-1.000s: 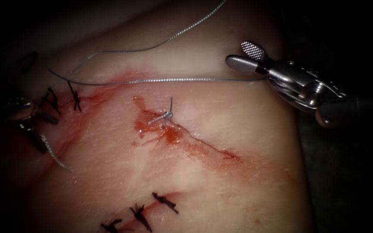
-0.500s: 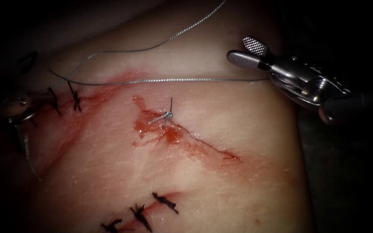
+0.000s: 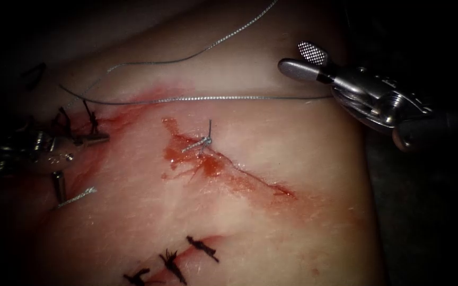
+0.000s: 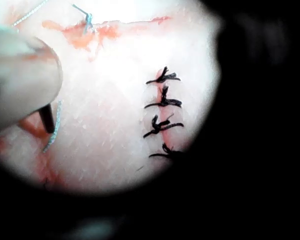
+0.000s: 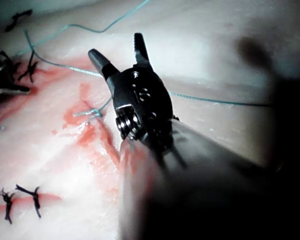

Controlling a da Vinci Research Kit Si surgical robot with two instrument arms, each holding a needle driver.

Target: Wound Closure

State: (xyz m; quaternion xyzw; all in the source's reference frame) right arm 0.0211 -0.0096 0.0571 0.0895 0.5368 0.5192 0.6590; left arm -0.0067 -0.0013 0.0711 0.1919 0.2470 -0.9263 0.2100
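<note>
Showing one tied stitch (image 3: 203,142) at the upper end of the cut (image 3: 250,175), the rest unclosed toward four o'clock, the right tool (image 3: 306,61) gapes empty at two o'clock, the left tool (image 3: 75,159) spreads at nine o'clock beside a thread end (image 3: 78,197), needle unseen.

The pale pink slab of tissue (image 3: 250,222) is carrying a thin grey thread (image 3: 213,97), lying just beside the right hand (image 3: 306,61).
</note>
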